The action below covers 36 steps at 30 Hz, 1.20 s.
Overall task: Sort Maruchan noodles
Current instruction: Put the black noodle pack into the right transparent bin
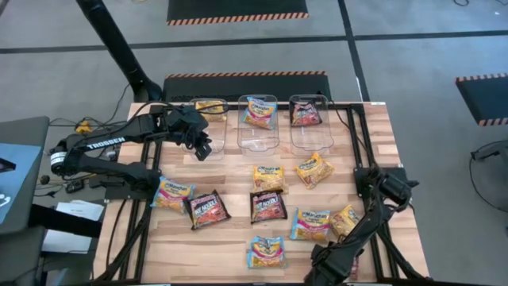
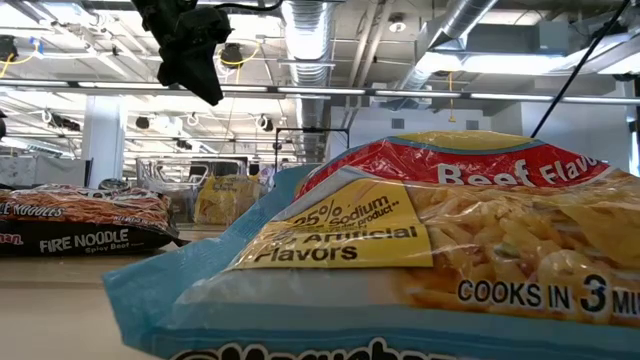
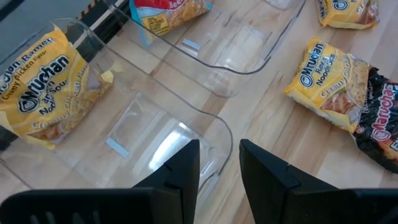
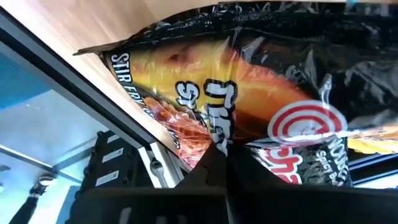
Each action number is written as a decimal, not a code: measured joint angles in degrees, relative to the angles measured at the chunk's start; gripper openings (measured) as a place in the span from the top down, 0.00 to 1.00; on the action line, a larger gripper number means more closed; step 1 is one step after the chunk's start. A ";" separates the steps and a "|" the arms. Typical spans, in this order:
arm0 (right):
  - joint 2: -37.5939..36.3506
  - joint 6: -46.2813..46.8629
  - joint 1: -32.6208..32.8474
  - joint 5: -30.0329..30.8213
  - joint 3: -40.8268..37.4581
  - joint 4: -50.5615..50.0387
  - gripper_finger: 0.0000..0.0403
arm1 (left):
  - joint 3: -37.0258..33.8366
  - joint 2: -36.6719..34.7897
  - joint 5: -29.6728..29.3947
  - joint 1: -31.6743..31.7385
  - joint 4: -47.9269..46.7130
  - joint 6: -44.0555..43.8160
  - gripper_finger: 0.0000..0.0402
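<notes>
Three clear bins stand along the far edge: the left bin [image 1: 210, 127] holds a yellow-orange Maruchan packet [image 3: 46, 87], the middle bin [image 1: 258, 131] a light blue one [image 1: 260, 111], the right bin [image 1: 308, 131] a black-red one [image 1: 305, 114]. My left gripper [image 3: 221, 168] hovers open above the left bin's near rim, with nothing between its fingers. My right gripper [image 4: 224, 165] is at the table's near right edge, shut on a black-red packet [image 4: 249, 99]. Several more packets lie flat on the wood, among them a yellow one [image 1: 268, 176] and a black-red one [image 1: 268, 206]. My right gripper pinches the black-red packet's crinkly wrapper [image 4: 217, 140] between its two shut fingers [image 4: 205, 177], coming from above and slanting down. The packet lies at the table's near right edge and reaches over the frame rail. Whether it is lifted I cannot tell.
A light blue packet [image 2: 400, 250] lies right in front of the low camera and fills most of that view; a black-red Fire Noodle packet [image 2: 80, 225] lies to its left. A metal frame rail [image 4: 124, 137] runs along the table edge beside my right gripper. Cables lie off the table's left side.
</notes>
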 joint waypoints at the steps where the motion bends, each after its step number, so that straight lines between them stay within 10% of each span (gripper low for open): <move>1: -0.62 0.56 0.00 0.42 -0.08 -0.77 0.99 | 0.00 0.00 0.00 0.00 0.00 0.00 0.75; 10: -10.60 6.27 0.91 6.89 -0.08 -5.08 0.99 | 0.00 0.00 0.00 0.00 0.00 0.02 0.75; 21: -23.89 6.56 0.14 29.63 0.05 -11.81 0.99 | 0.00 0.00 0.00 0.00 -0.04 0.02 0.75; 36: -33.95 -23.97 -19.48 50.23 0.07 -21.70 0.99 | 0.00 0.00 0.02 0.00 -0.11 -0.07 0.75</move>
